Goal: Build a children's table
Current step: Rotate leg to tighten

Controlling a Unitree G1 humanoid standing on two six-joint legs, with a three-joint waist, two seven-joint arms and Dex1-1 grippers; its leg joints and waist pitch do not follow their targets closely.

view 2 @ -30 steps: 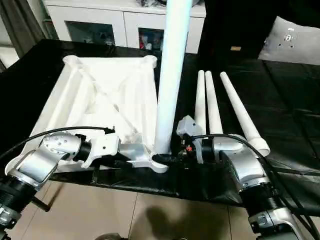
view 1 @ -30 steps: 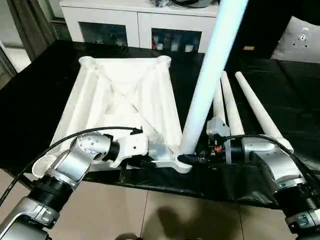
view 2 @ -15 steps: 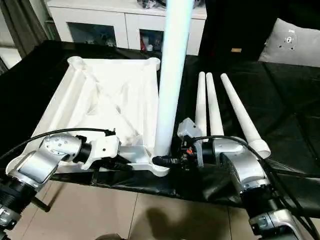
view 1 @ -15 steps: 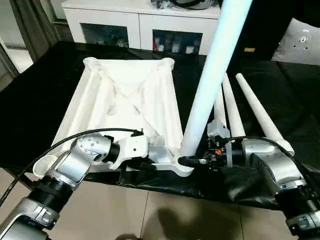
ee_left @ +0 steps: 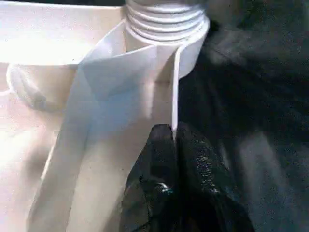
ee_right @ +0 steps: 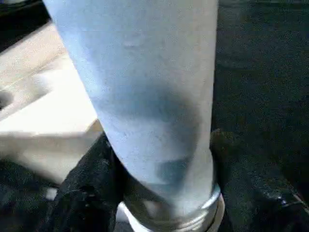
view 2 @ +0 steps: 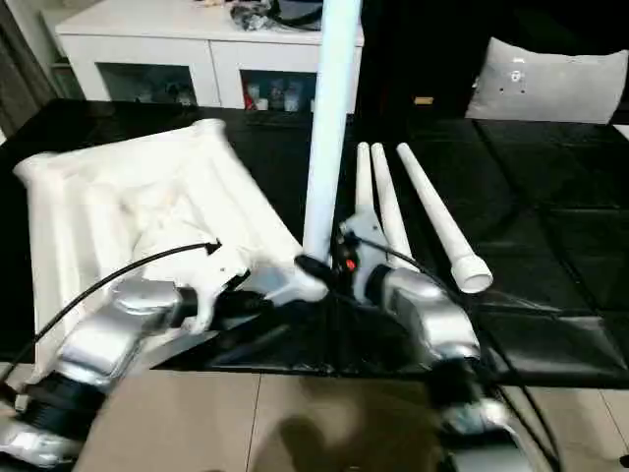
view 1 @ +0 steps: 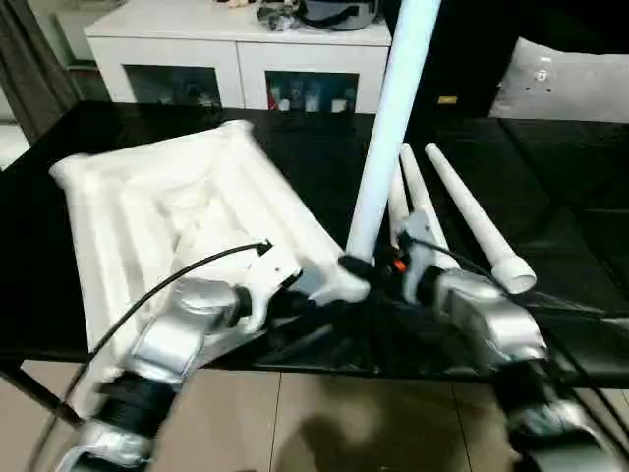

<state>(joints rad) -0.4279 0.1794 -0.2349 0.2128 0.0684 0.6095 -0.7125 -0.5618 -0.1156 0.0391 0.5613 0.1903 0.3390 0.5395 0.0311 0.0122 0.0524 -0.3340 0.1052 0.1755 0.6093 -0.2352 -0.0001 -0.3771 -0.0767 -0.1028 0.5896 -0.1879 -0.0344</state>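
Four white legs belong to the children's table here: one leg (view 1: pixel 385 128) stands upright with its threaded foot in the near corner socket (ee_left: pixel 166 29) of the square top (view 1: pixel 167 221), and three spare legs (view 1: pixel 462 211) lie side by side on the black desk (view 1: pixel 550 177) just to the right of it. That top lies ribbed side up on the desk, turned askew, its near corner at the desk's front edge. At the upright leg's base the right claw (ee_right: pixel 161 193) is clamped on it, a black finger (ee_right: pixel 84 188) on either side of the tube. From the other side the left claw (ee_left: pixel 174 140) reaches the same corner; its two black fingertips (ee_left: pixel 159 150) are pressed together against the thin rim below the socket. Behind the desk stands a white cabinet (view 1: pixel 246 54) with glass doors, and a grey cushion (view 1: pixel 565 88) lies at far right
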